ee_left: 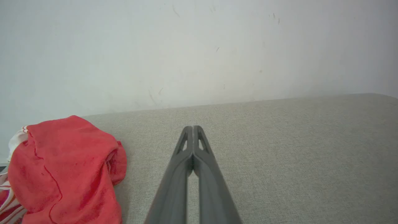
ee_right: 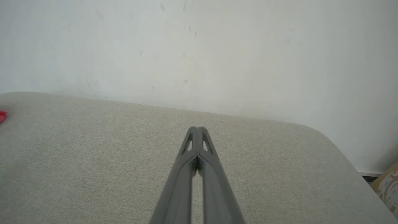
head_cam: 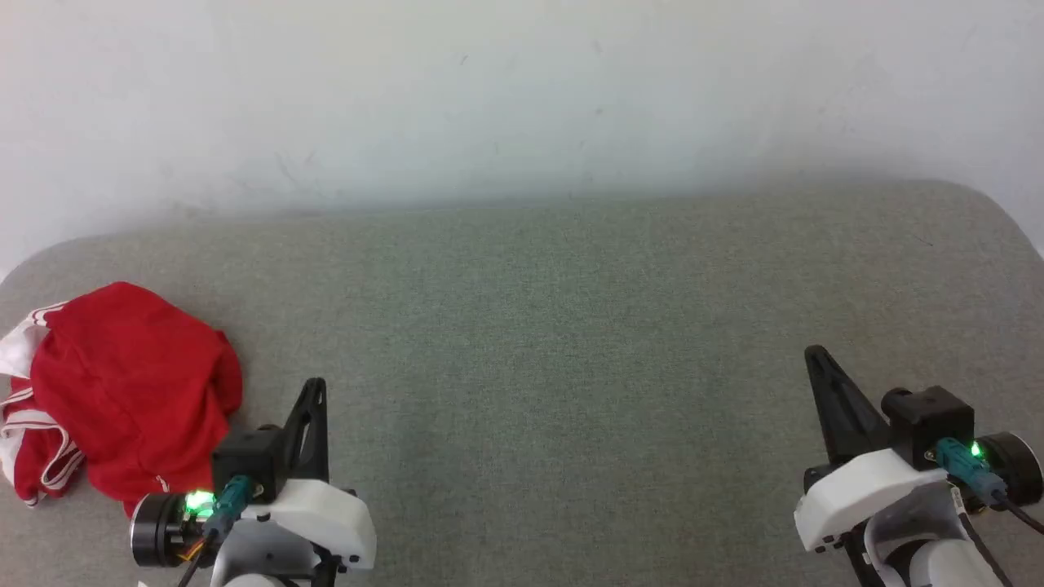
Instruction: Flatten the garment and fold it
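The garment [head_cam: 122, 391] lies crumpled in a red heap at the far left of the grey padded surface, with white sleeve cloth and red-and-white stripe trim at its left edge. In the left wrist view the garment [ee_left: 65, 174] sits at the lower left. My left gripper [head_cam: 314, 391] hovers just right of the heap, shut and empty, its tips pressed together [ee_left: 193, 128]. Far off at the lower right, my right gripper [head_cam: 816, 357] is shut and empty too [ee_right: 196, 128]. A sliver of the garment [ee_right: 2, 116] shows at the right wrist view's left edge.
The grey fabric-covered surface [head_cam: 555, 342] has rounded far corners and meets a pale wall [head_cam: 522, 98] at the back. Beyond its right edge, a patterned tan object [ee_right: 388, 186] sits low near the floor.
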### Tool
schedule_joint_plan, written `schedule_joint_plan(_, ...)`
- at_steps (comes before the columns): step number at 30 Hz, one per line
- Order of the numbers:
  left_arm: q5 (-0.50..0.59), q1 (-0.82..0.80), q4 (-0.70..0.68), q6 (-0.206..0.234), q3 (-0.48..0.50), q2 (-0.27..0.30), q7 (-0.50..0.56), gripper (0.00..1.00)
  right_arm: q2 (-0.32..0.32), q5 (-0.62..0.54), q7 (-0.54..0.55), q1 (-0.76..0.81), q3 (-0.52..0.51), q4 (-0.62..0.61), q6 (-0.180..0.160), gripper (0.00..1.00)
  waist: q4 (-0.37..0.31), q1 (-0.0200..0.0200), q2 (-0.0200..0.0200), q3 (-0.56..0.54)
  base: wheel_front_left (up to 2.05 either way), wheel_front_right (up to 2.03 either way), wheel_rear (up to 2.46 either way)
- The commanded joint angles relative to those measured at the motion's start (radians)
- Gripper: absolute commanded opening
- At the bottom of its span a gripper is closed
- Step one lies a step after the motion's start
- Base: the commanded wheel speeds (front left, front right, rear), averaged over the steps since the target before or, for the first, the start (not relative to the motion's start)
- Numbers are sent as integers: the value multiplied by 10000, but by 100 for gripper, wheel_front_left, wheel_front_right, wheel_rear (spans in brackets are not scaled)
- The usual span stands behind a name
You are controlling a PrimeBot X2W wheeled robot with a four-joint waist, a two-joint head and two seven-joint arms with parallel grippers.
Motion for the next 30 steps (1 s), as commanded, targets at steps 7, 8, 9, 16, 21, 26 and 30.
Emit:
schedule_joint_plan(7,35,-118,-47,-80,28,-20,3,0,34,-76,5,103,3,-51,-17,0,0,0,0,0,0,0,0)
schedule_joint_plan(8,35,-118,-47,-80,28,-20,3,0,34,-76,5,103,3,-51,-17,0,0,0,0,0,0,0,0)
schedule_joint_plan(9,35,-118,-47,-80,28,-20,3,0,34,-76,5,103,3,-51,-17,0,0,0,0,0,0,0,0)
schedule_joint_plan(16,35,-118,-47,-80,28,-20,3,0,34,-76,5,103,3,-51,-17,0,0,0,0,0,0,0,0)
schedule_joint_plan(21,35,-118,-47,-80,28,-20,3,0,34,-76,5,103,3,-51,-17,0,0,0,0,0,0,0,0)
schedule_joint_plan(26,0,0,0,0,0,0,0,100,0,0,-2,1,0,0,0,100,0,0,0,0,0,0,0)
schedule_joint_plan(30,-2,5,12,5,-10,2,-1,100,-8,5,-3,-2,-1,24,2,100,0,0,0,0,0,0,0)
